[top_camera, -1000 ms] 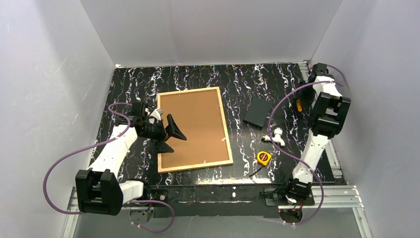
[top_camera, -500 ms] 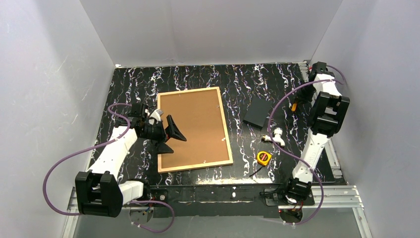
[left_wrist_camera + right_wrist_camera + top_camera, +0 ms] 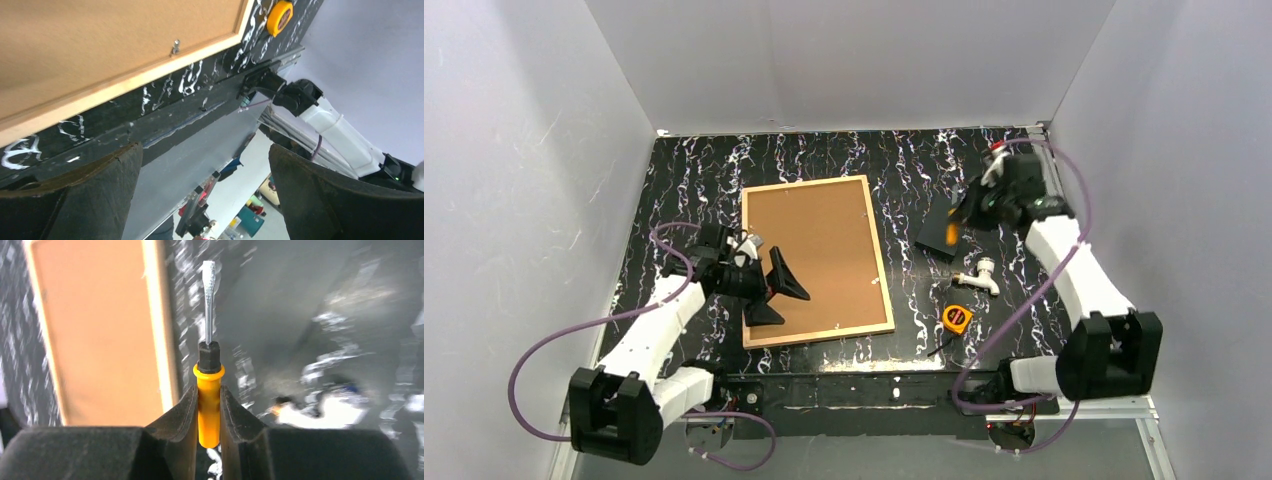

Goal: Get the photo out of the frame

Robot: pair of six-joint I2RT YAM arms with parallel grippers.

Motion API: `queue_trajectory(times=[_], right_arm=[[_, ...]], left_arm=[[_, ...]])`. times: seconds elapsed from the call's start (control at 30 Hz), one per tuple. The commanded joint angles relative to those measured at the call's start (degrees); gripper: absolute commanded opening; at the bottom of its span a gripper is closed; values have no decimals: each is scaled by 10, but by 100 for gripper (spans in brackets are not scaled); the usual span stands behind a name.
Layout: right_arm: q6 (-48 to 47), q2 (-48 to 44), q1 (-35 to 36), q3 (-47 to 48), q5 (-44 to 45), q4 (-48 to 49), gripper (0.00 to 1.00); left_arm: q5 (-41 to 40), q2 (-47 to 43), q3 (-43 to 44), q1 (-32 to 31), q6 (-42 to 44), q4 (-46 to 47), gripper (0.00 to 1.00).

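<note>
1. The frame (image 3: 819,336) lay flat on the black marbled table (image 3: 694,180), left of centre, with its long sides running away from the arm bases.
2. The photo (image 3: 819,240) sat inside the frame face down, so only its brown backing showed. The printed side could not be seen.
3. The left gripper (image 3: 795,309) hung over the near left part of the backing with its 2 fingers spread wide and nothing between them. Whether it touched the board could not be told.
4. In the left wrist view the left gripper (image 3: 204,150) showed its dark fingers (image 3: 95,200) apart at either side. Beyond them ran the near strip of the frame (image 3: 150,75), with a small metal tab (image 3: 175,47) at the strip's inner edge.
5. The right gripper (image 3: 966,213) was clamped on the yellow handle of a screwdriver (image 3: 951,233).
6. In the right wrist view the right gripper (image 3: 209,395) pinched the screwdriver (image 3: 209,415) from both sides, and its flat blade stuck out ahead of the fingers (image 3: 182,415). The frame (image 3: 155,340) and the photo (image 3: 95,330) lay to the left of the blade.
7. From above, the right gripper hovered over a small black rectangle (image 3: 936,238), which lay right of the frame and apart from it.
8. A white fitting (image 3: 980,276) and a yellow tape measure (image 3: 956,319) lay on the table nearer the arm bases, right of the frame.
</note>
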Motion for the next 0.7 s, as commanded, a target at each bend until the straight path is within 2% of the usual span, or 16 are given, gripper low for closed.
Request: queue_trajectory(times=[0.0,0.17,0.27,0.33,0.53,0.67], right_arm=[[64,-87,112,-142,-74,89,1],[170,-182,252,-281,-94,214,1],[214,-201,347,-328,-72,259,1],[241,-211,396,-350,-59,295,1],[285,-209,517,-366,7,365,1],[290,-174,582,-339,50,372,1]], left_arm=[[11,-51,-36,-73,-101,17,98],[-48,-99,-104,-164,-232,178,97],[-83,-115,-167,-194,-308,290,92],[-98,-115,-190,-209,-337,328,90],[-146,-119,-185,-255,-334,305,85],[-166,-127,-178,-272,-339,303,84]])
